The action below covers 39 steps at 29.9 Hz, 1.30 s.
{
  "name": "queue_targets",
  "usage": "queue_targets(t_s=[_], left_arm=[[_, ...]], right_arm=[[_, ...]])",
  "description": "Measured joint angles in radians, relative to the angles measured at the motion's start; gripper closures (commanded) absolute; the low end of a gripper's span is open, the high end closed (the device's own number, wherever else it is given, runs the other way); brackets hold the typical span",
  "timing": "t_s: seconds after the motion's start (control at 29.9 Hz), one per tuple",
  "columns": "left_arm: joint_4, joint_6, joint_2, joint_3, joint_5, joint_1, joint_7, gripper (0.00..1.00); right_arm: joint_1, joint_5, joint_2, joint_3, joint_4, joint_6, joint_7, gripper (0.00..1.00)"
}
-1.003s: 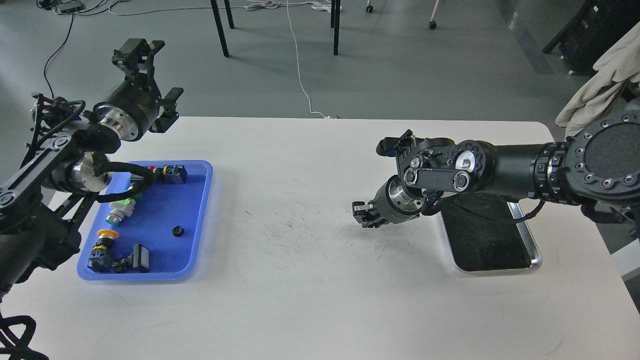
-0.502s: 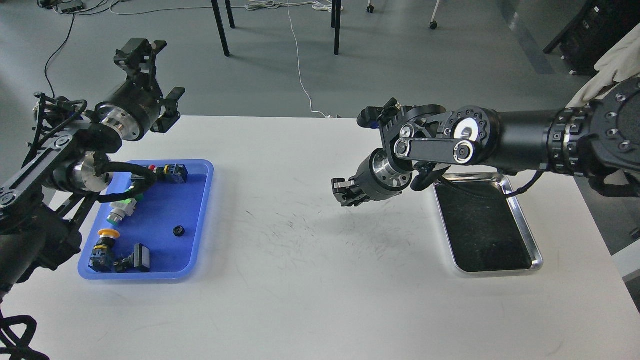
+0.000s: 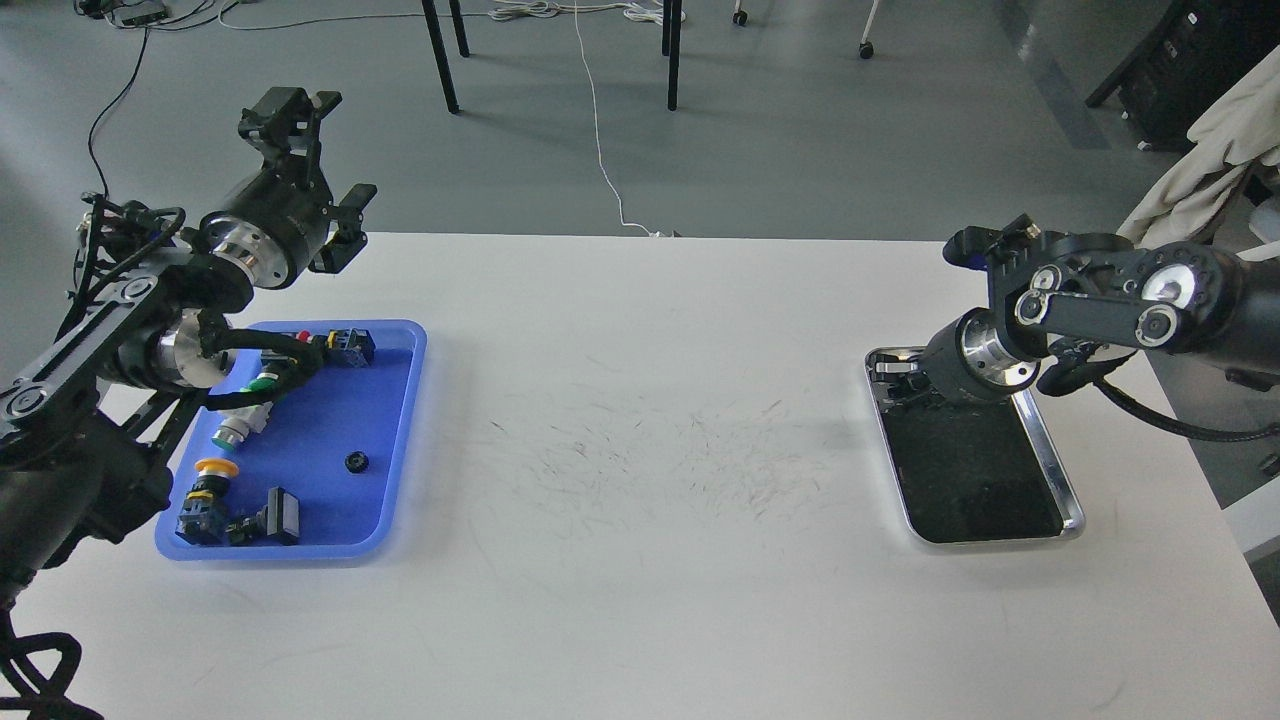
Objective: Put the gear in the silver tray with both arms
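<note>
A small black gear lies in the blue plastic tray at the left, among several push-button switches. The silver tray lies at the right; its dark bottom shows nothing in it. My left gripper is open and empty, raised above the table's far left edge, beyond the blue tray. My right gripper hangs over the silver tray's far left corner. It is dark against the tray bottom, and its fingers cannot be told apart.
The blue tray holds a green button, a yellow button and black switch blocks. A cable from my left arm hangs over that tray. Chair legs and cables stand on the floor beyond the table. A cloth hangs at the far right.
My right arm has swung back to the right, from over the table's middle to the silver tray's far left corner. My left gripper has shifted slightly right and stays open.
</note>
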Motion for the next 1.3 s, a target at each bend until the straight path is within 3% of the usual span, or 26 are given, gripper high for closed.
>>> queue_targets(t_s=[0.27,0.5,0.6,0.64,0.7,0.74,0.84,1.07,1.3], left_arm=[[0.000,0.000,0.001,0.003,0.000,-0.001,0.000,0.02],[0.000,0.000,0.001,0.003,0.000,-0.001,0.000,0.02],[0.000,0.000,0.001,0.003,0.000,-0.003,0.000,0.02],[0.000,0.000,0.001,0.003,0.000,-0.003,0.000,0.02],[0.000,0.000,0.001,0.003,0.000,-0.003,0.000,0.02],[0.000,0.000,0.001,0.003,0.000,-0.003,0.000,0.02],[0.000,0.000,0.001,0.003,0.000,-0.003,0.000,0.02],[0.000,0.000,0.006,0.004,0.000,-0.004,0.001,0.02],[0.000,-0.002,0.020,0.015,0.003,-0.010,0.006,0.02]], right_arm=[[-0.099,-0.018,-0.010,0.083,-0.126,-0.007,0.012,0.98],[-0.140,-0.018,0.013,0.127,-0.141,-0.033,0.013,0.97],[-0.148,-0.018,0.028,0.129,-0.143,-0.035,0.013,0.82],[-0.149,-0.018,0.032,0.130,-0.144,-0.035,0.013,0.69],[-0.150,-0.018,0.037,0.131,-0.144,-0.036,0.013,0.32],[-0.150,-0.018,0.039,0.131,-0.144,-0.036,0.013,0.22],[-0.148,-0.016,0.043,0.137,-0.144,-0.035,0.013,0.10],[-0.127,-0.008,0.027,0.233,-0.128,-0.023,0.012,0.05],[-0.105,-0.004,-0.092,0.496,-0.102,-0.007,0.012,0.05]])
